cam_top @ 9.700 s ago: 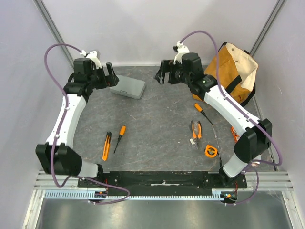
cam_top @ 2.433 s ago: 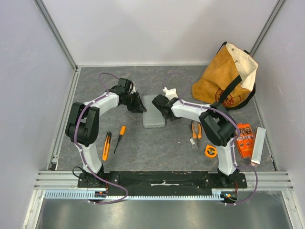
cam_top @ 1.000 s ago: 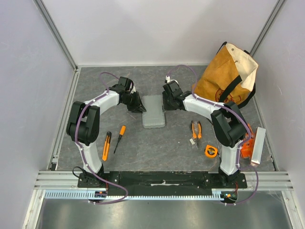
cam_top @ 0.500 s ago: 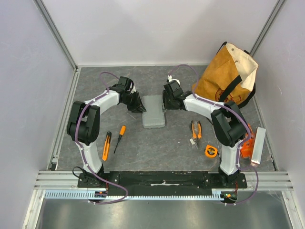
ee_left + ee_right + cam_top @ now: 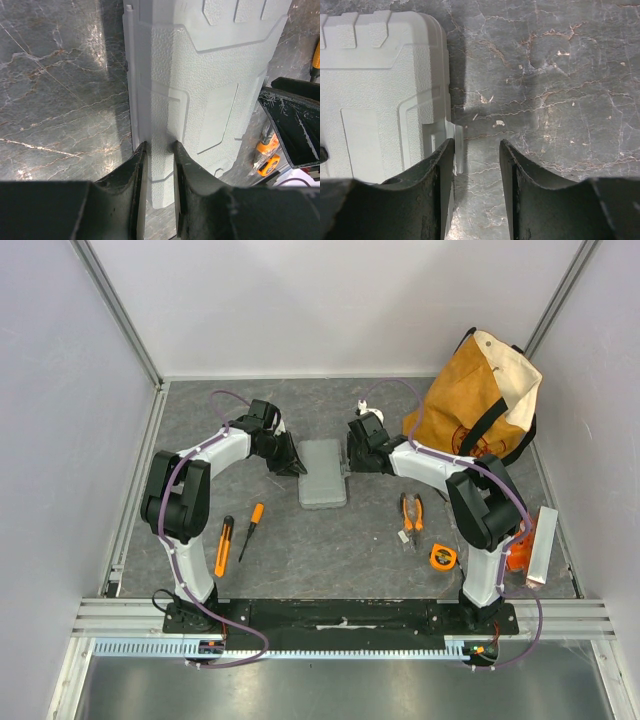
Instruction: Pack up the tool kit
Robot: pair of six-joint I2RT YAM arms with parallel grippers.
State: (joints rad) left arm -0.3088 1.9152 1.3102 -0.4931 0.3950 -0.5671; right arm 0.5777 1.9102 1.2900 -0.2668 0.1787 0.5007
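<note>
The closed tool kit point(image 5: 322, 473) is laid centrally, long axis 12-to-6 o'clock, flanked at 9 by the left gripper point(image 5: 158, 146), nearly together, clamping untellable, and at 3 by the right gripper point(image 5: 476, 145), spread apart.

Tool kit point(image 5: 322, 473) lies left of the bag point(image 5: 480, 405).

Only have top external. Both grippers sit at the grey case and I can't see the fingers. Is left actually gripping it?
Observer: Looks like it. In the left wrist view the left gripper is nearly shut, pinching a strip at the edge of the case.
Operator: Right one?
Observer: The right gripper is open; mostly bare table shows in its gap.
Operator: Touching the case?
Observer: One finger sits right beside a small tab on the case edge; contact can't be confirmed.
</note>
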